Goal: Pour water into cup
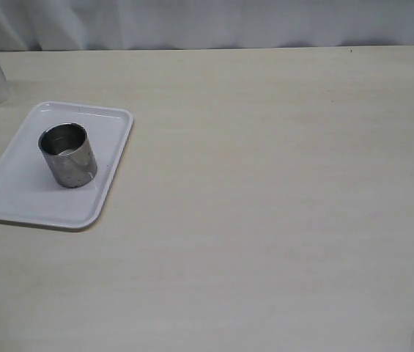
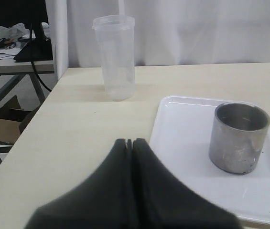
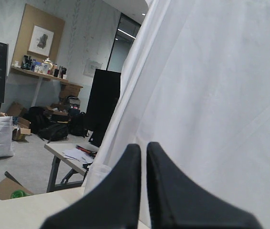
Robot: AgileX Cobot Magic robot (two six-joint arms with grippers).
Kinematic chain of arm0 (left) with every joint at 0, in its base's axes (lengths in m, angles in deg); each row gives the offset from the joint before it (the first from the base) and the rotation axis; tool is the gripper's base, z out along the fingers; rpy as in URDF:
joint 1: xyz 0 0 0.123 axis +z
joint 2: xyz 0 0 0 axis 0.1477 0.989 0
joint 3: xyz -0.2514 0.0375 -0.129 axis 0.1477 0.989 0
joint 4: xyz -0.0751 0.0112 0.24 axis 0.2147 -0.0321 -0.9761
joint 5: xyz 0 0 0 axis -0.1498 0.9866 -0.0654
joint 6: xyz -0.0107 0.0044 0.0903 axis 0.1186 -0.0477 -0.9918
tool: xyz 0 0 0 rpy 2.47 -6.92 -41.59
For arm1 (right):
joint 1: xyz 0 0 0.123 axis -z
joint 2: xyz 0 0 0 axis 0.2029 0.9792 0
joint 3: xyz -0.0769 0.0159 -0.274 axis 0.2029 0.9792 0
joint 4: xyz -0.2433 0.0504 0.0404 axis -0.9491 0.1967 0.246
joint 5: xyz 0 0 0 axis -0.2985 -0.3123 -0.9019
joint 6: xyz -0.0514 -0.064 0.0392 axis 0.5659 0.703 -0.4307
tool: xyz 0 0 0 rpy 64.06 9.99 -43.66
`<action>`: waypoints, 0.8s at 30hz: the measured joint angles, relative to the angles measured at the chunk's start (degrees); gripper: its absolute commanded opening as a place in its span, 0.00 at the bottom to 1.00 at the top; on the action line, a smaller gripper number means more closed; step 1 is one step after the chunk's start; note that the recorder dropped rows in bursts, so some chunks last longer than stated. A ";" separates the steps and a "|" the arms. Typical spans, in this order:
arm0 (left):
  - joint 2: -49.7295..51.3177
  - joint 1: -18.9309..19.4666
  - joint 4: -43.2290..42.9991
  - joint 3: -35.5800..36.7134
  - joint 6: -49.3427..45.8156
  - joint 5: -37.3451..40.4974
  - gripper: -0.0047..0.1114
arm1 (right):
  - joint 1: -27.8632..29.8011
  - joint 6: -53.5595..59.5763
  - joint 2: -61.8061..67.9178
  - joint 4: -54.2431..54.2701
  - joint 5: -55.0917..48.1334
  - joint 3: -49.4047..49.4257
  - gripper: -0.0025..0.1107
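At the far left edge of the table [image 1: 265,220] a tall translucent plastic beaker [image 2: 114,62] stands upright. Whether there is water in it, I cannot tell. To the right of it and nearer lies a white tray [image 1: 16,183]. The steel cup [image 1: 67,155] stands upright about in the tray's middle, well apart from the beaker. The left gripper [image 2: 129,142] hovers above the table close to the tray, its two black jaws pressed together, holding nothing. The right gripper [image 3: 143,148] is closed too, with only a thin slit between the jaws and nothing in it. It faces the white curtain [image 3: 211,95].
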 measured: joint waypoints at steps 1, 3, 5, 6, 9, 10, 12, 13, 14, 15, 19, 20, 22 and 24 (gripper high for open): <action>0.00 0.00 0.00 0.00 0.00 0.00 0.04 | 0.00 0.00 0.00 0.00 0.00 0.00 0.06; 0.00 0.00 0.00 0.00 0.00 0.00 0.04 | 0.00 0.00 0.00 0.00 0.00 0.00 0.06; 0.00 0.00 0.00 0.00 0.00 0.00 0.04 | 0.00 0.00 0.00 0.00 -0.09 0.00 0.06; 0.00 0.00 0.00 0.00 0.00 0.00 0.04 | 0.00 0.40 0.00 0.00 -0.70 0.00 0.06; 0.00 0.00 0.00 0.00 0.00 0.00 0.04 | 0.00 2.82 0.00 0.15 -3.62 0.00 0.06; 0.00 0.00 0.00 0.00 0.00 0.00 0.04 | 0.00 5.05 0.00 1.21 -4.43 0.00 0.06; 0.00 0.00 0.00 0.00 0.00 0.00 0.04 | 0.00 9.06 -0.08 4.60 -5.13 0.00 0.06; 0.00 0.00 0.00 0.00 0.00 0.00 0.04 | 0.00 10.97 -0.22 7.08 -5.53 0.00 0.06; 0.00 0.00 0.00 0.00 0.00 0.00 0.04 | 0.00 13.44 -0.59 9.80 -6.17 0.00 0.06; 0.00 0.00 0.00 0.00 0.00 0.00 0.04 | 0.00 15.99 -0.92 12.55 -7.16 0.00 0.06; 0.00 0.00 0.00 0.00 0.00 0.00 0.04 | 0.00 25.97 -2.75 21.32 -9.71 1.48 0.06; 0.00 0.00 0.00 0.00 0.00 0.00 0.04 | 0.00 28.89 -3.38 23.47 -9.98 2.27 0.06; 0.00 0.00 0.00 0.00 0.00 0.00 0.04 | 0.00 34.66 -4.85 28.07 -10.12 3.93 0.06; 0.00 0.00 0.00 0.00 0.00 0.00 0.04 | 0.00 41.96 -6.60 33.36 -10.23 5.93 0.06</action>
